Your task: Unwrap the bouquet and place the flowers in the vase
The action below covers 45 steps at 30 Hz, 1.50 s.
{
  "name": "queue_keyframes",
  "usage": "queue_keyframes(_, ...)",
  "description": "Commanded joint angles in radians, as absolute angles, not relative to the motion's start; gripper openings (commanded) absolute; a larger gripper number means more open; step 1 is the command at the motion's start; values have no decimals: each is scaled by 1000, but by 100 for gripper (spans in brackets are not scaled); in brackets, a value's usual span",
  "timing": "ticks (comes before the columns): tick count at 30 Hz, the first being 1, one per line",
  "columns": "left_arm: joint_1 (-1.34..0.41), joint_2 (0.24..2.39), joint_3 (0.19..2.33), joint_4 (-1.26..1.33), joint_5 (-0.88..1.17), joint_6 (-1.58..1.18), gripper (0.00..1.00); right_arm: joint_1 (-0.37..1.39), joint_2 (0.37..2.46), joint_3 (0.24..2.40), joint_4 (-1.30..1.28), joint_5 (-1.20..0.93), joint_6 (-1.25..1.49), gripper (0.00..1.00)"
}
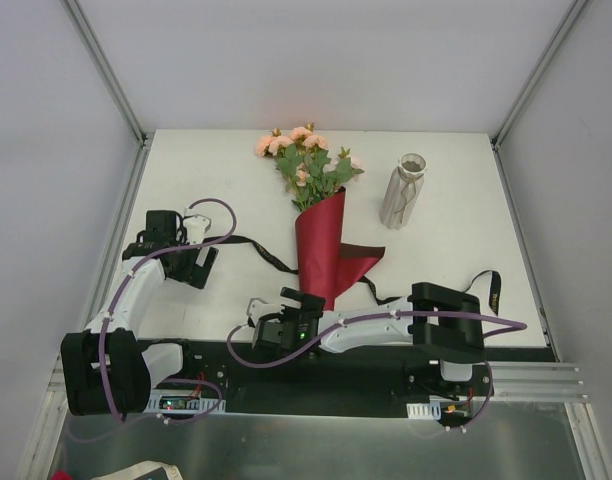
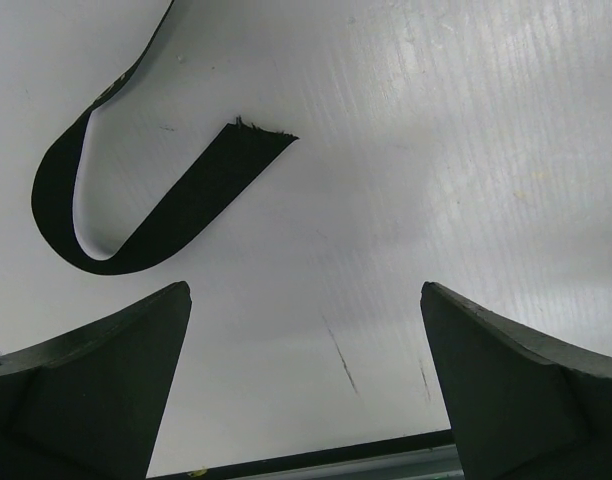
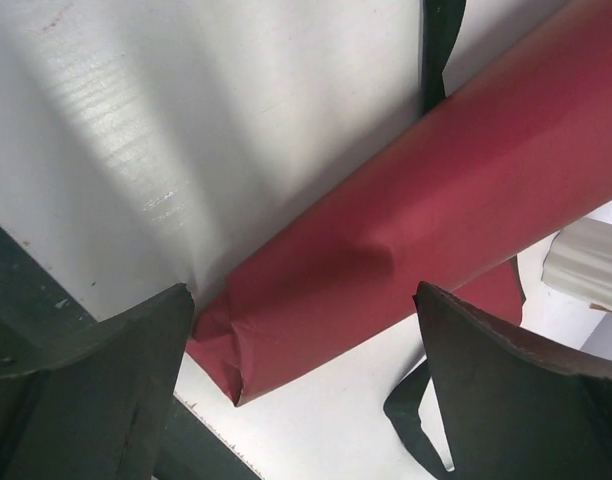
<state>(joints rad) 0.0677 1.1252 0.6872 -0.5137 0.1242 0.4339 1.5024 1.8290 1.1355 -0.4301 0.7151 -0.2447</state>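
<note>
— Well, where does everything sit?
— Lying flat mid-table: the bouquet (image 1: 321,240), cone tip toward six o'clock, the flowers (image 1: 304,160) fanned out toward twelve. Upright at about two o'clock of the cone, well apart: the vase (image 1: 403,190).
— Likely handling?
— Probably light and floppy. Thin dark red paper, creased and dented near the tip (easily crushed, likely slick too). Slender stems and soft blooms, so no hard squeezing. Narrow vase mouth, so probably fussy at the end.
— Best hold?
— Judging from here, the loose paper flap (image 1: 361,260) at four o'clock of the cone, or the black ribbon (image 2: 176,215) trailing off toward nine. Not the blooms. Later, low on the stems.
— Left gripper (image 2: 306,292)?
— Spread fully apart, empty, hovering over bare table (image 2: 436,150) at nine o'clock of the cone. Frayed ribbon end just ahead, at eleven in the wrist view, untouched.
— Right gripper (image 3: 304,292)?
— Also wide apart, gripping nothing. Moving at six o'clock of the cone, straddling the crumpled tip. One finger (image 3: 106,380) just beside the paper, contact impossible to tell.
</note>
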Motion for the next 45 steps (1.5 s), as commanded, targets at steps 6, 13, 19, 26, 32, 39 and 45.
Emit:
queue_keyframes(6, 84, 1118, 673, -511, 170, 445, 99, 1468, 1852, 1183, -390, 882, -279, 96)
queue_keyframes(13, 87, 1126, 664, -488, 167, 445, 99, 1465, 1832, 1170, -344, 986, -322, 99)
queue_keyframes(19, 89, 1129, 666, -482, 181, 436, 99, 1460, 1755, 1154, -327, 1046, -299, 99)
queue_keyframes(26, 89, 1111, 667, -482, 172, 443, 99, 1491, 1567, 1114, -290, 1173, -269, 99)
queue_keyframes(32, 90, 1086, 676, -483, 163, 448, 99, 1517, 1435, 1092, -461, 1229, -76, 99)
queue_keyframes(39, 90, 1092, 673, -488, 186, 443, 99, 1532, 1482, 1106, -456, 1049, -104, 97)
queue_keyframes(45, 89, 1097, 670, -491, 196, 448, 99, 1529, 1640, 1164, -420, 1023, -185, 96)
